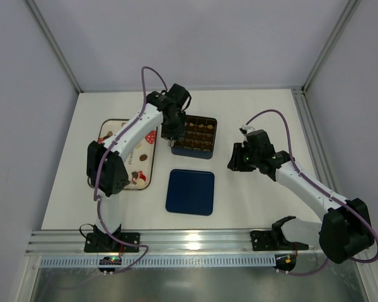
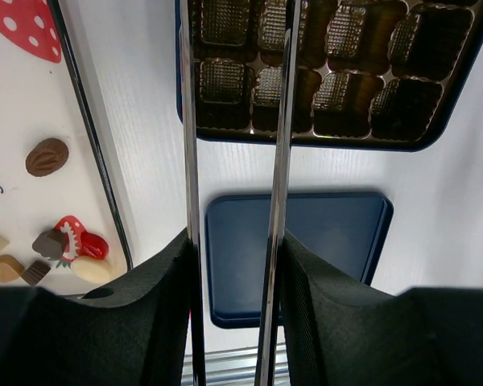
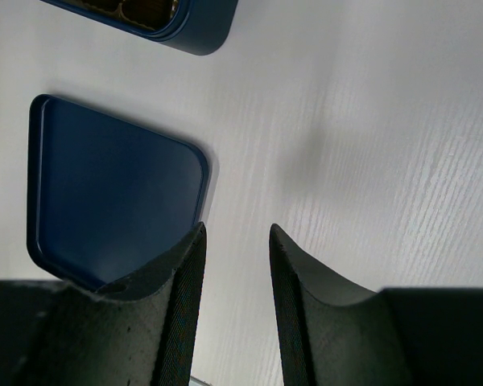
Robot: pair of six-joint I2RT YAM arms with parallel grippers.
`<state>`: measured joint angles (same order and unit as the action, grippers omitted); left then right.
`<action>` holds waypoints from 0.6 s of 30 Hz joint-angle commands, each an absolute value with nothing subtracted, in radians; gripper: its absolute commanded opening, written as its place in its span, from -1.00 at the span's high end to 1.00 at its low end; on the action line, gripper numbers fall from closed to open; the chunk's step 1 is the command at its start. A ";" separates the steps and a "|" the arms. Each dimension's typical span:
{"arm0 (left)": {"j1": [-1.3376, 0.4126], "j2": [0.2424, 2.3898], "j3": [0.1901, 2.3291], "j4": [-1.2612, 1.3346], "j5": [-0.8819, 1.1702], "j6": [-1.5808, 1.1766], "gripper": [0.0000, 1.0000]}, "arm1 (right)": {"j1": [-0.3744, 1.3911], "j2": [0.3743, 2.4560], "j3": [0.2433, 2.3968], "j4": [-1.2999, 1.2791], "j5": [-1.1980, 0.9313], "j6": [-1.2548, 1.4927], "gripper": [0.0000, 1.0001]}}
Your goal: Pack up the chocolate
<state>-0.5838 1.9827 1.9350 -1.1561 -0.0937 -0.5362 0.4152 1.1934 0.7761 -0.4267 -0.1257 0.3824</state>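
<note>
You found the left gripper poised over the left edge of the box. Its two thin blades stood parallel and apart, with nothing between them along the length in view; the tips ran past the top of the wrist view. The right gripper hovered above the table just beside the lid, fingers parted and empty. The chocolates lay on the tray left of the box: one dark oval apart, and a small cluster of brown and pale pieces toward the tray's near end.
</note>
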 commanded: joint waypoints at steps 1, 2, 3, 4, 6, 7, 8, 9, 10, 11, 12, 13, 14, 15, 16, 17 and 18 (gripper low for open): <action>-0.583 1.915 1.951 -1.137 -0.109 -0.514 0.17 | 0.420 1.178 0.815 -0.414 -0.117 0.373 0.21; -0.583 1.898 1.947 -1.137 -0.103 -0.514 0.17 | 0.419 1.177 0.815 -0.416 -0.117 0.373 0.21; -0.584 1.882 1.936 -1.137 -0.103 -0.515 0.17 | 0.420 1.178 0.815 -0.414 -0.117 0.371 0.21; -0.583 1.840 1.927 -1.138 -0.103 -0.518 0.17 | 0.420 1.178 0.816 -0.417 -0.117 0.371 0.21; -0.584 1.792 1.895 -1.135 -0.112 -0.529 0.17 | 0.419 1.178 0.815 -0.417 -0.118 0.370 0.21; -0.583 1.732 1.857 -1.135 -0.123 -0.532 0.17 | 0.419 1.180 0.815 -0.414 -0.118 0.370 0.21; -0.583 1.706 1.832 -1.137 -0.142 -0.535 0.16 | 0.420 1.180 0.813 -0.414 -0.118 0.368 0.21; -0.581 1.675 1.809 -1.138 -0.150 -0.540 0.16 | 0.420 1.183 0.813 -0.413 -0.120 0.368 0.21; -0.578 1.622 1.752 -1.149 -0.155 -0.543 0.16 | 0.420 1.183 0.811 -0.411 -0.121 0.368 0.21; -0.575 1.593 1.723 -1.150 -0.163 -0.548 0.15 | 0.419 1.184 0.810 -0.410 -0.124 0.368 0.21; -0.571 1.566 1.686 -1.155 -0.167 -0.552 0.15 | 0.420 1.186 0.808 -0.408 -0.130 0.368 0.21; -0.560 1.540 1.654 -1.158 -0.173 -0.554 0.15 | 0.420 1.187 0.807 -0.402 -0.133 0.368 0.21; -0.552 1.482 1.582 -1.161 -0.178 -0.558 0.15 | 0.420 1.189 0.807 -0.402 -0.135 0.368 0.21; -0.542 1.458 1.545 -1.161 -0.181 -0.564 0.14 | 0.420 1.190 0.807 -0.400 -0.138 0.368 0.21; -0.523 1.425 1.508 -1.160 -0.179 -0.568 0.14 | 0.420 1.192 0.805 -0.399 -0.141 0.367 0.21; -0.509 1.376 1.429 -1.151 -0.178 -0.571 0.13 | 0.420 1.193 0.805 -0.397 -0.143 0.368 0.21; -0.500 1.352 1.393 -1.146 -0.172 -0.575 0.13 | 0.420 1.195 0.804 -0.396 -0.144 0.368 0.21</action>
<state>-0.5327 1.4090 1.5047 -1.1442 -0.1493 -0.5514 0.4152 1.1934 0.7761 -0.4263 -0.1349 0.3775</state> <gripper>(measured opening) 0.436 0.396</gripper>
